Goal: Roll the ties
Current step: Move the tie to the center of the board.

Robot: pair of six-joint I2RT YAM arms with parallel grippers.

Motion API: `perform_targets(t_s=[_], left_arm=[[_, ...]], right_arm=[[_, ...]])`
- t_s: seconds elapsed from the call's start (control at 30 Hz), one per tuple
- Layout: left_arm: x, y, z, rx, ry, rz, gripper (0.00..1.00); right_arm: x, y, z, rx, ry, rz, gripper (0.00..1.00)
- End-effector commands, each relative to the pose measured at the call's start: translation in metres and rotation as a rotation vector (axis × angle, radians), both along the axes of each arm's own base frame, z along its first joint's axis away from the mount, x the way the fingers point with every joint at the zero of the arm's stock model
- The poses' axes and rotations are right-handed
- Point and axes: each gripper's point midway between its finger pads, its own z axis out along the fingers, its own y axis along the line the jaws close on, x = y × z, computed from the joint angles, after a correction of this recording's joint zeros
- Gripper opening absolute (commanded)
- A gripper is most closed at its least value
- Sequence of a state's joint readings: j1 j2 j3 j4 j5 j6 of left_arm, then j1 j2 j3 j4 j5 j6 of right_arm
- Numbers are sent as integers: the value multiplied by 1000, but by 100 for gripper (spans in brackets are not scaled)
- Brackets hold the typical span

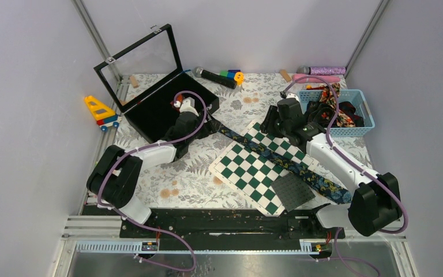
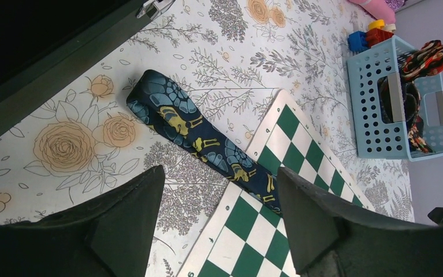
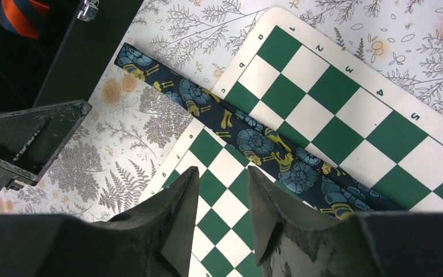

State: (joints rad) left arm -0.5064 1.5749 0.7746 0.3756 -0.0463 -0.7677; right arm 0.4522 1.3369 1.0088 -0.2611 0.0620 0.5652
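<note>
One navy floral tie (image 1: 268, 153) flat across the chessboard (image 1: 248, 173), long axis diagonal: narrow end toward the black case (image 1: 150, 112) at far left, wide end toward near right. Over that narrow end, left gripper (image 2: 220, 173) spread wide, holding nothing. Above the chessboard, right gripper (image 3: 222, 170) parted, likewise empty

1. The top view looks down from high above the near edge of the worktop (image 1: 190, 184), far off, and takes in everything around the chequered board (image 1: 259, 167).
2. The left wrist view sits low beside the board, facing across it past the left gripper (image 2: 219, 176) toward the blue basket (image 2: 392, 98).
3. The right wrist view hangs close over the board, facing the black case (image 3: 86, 52).
4. All three share the floral tie (image 2: 196, 135) at the board's edge.
</note>
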Motion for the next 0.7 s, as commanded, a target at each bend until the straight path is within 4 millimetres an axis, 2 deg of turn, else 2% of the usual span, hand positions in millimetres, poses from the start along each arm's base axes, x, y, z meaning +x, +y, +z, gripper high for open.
perform_targets(t_s=[0.0, 0.2, 0.4, 0.67], left_arm=[[12, -3, 9, -24, -76, 3, 75], [16, -9, -9, -30, -35, -8, 75], [14, 12, -30, 23, 20, 92, 75], [40, 15, -41, 20, 17, 93, 75]], right_arm=[[-7, -3, 5, 21, -3, -3, 44], [-15, -7, 7, 28, -8, -5, 45], [-16, -7, 6, 34, -2, -1, 45], [-18, -4, 9, 48, -1, 13, 46]])
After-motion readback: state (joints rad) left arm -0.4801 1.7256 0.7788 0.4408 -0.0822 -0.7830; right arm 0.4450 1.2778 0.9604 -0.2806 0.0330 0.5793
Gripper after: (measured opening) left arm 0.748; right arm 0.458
